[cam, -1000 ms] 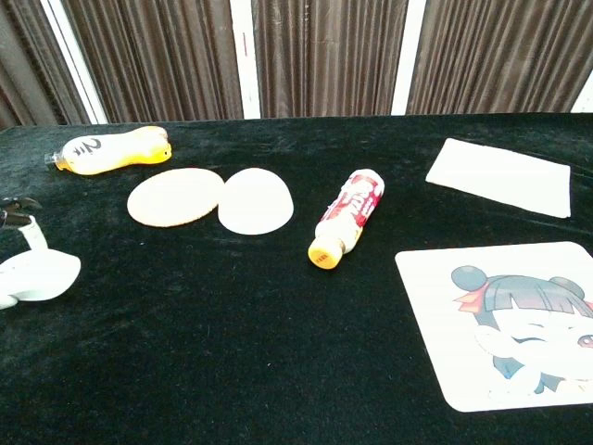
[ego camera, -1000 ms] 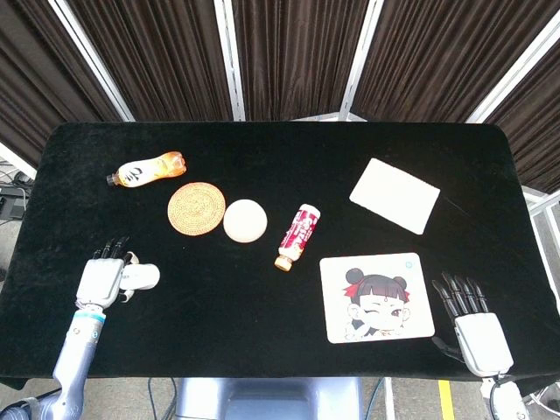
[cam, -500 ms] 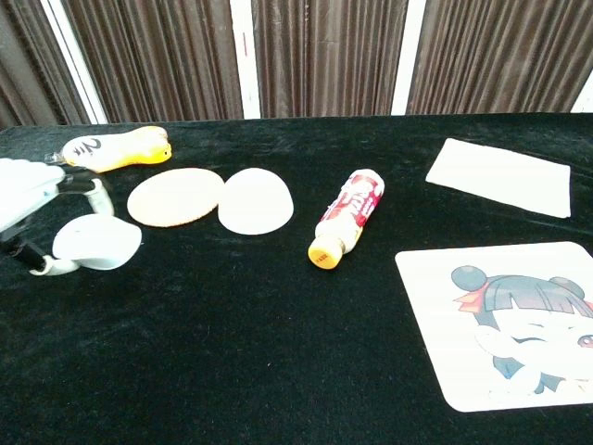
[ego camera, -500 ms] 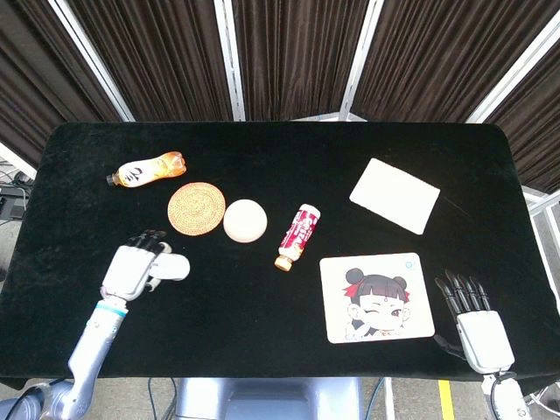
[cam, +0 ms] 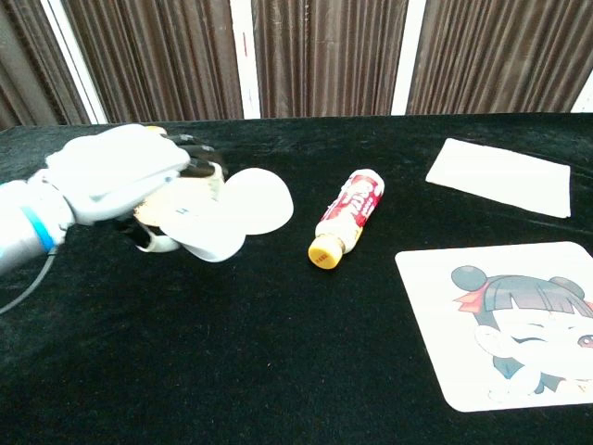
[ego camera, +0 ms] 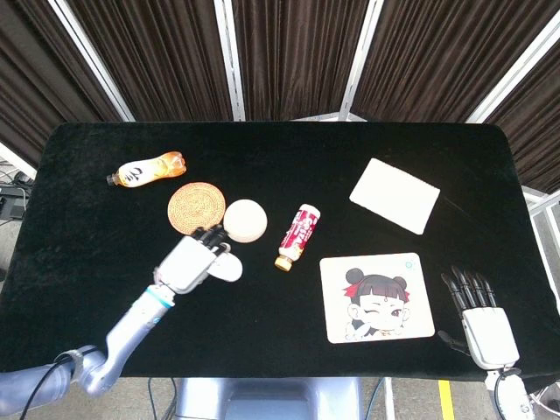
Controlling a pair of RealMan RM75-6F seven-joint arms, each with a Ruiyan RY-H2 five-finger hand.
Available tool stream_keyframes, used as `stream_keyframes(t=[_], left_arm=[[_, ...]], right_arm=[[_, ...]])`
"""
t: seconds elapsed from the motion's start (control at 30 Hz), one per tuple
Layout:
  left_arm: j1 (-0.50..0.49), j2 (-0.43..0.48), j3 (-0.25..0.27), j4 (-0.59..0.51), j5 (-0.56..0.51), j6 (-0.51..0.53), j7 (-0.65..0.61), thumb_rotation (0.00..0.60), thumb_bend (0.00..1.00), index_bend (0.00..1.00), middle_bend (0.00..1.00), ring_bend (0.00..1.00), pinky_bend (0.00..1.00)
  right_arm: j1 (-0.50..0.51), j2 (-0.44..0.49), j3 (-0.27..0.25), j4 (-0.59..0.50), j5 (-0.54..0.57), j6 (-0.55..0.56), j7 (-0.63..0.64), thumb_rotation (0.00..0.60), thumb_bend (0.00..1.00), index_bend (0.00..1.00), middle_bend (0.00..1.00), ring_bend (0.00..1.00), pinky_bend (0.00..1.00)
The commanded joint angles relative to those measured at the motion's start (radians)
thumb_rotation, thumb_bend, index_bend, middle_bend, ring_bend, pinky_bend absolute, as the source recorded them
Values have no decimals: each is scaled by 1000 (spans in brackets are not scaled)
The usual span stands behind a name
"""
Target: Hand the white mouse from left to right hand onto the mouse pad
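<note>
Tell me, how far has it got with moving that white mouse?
Done: the left hand has picked up the white mouse and holds it above the table. In hand: carrying it, now near the white dome. Left: the right hand waits open beside the mouse pad, which has nothing on it; the handover and placing remain.

White mouse (ego camera: 226, 268), cartoon-girl mouse pad (ego camera: 376, 297), black table (ego camera: 280, 166)

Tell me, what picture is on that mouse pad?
A winking cartoon girl with black hair buns on the white mouse pad; clearest in the head view.
</note>
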Motion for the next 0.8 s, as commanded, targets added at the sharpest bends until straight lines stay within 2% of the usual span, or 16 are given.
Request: stream_keyframes(t=[0.03, 0.47, 0.8], left_arm=[[-27, -28, 4, 14, 17, -22, 16, 600, 366, 635, 208, 158, 311], [-122, -177, 18, 98, 59, -83, 67, 600, 365, 635, 207, 149, 310], [-153, -225, 16, 111, 74, -79, 110, 600, 365, 591, 165, 110, 278]], right_arm=[[1, 0, 3, 2, 5, -3, 4, 600, 16, 61, 0, 0, 0], [3, -7, 6, 18, 17, -10, 8, 600, 15, 61, 0, 0, 0], [3, -9, 6, 19, 17, -9, 7, 600, 15, 60, 0, 0, 0]])
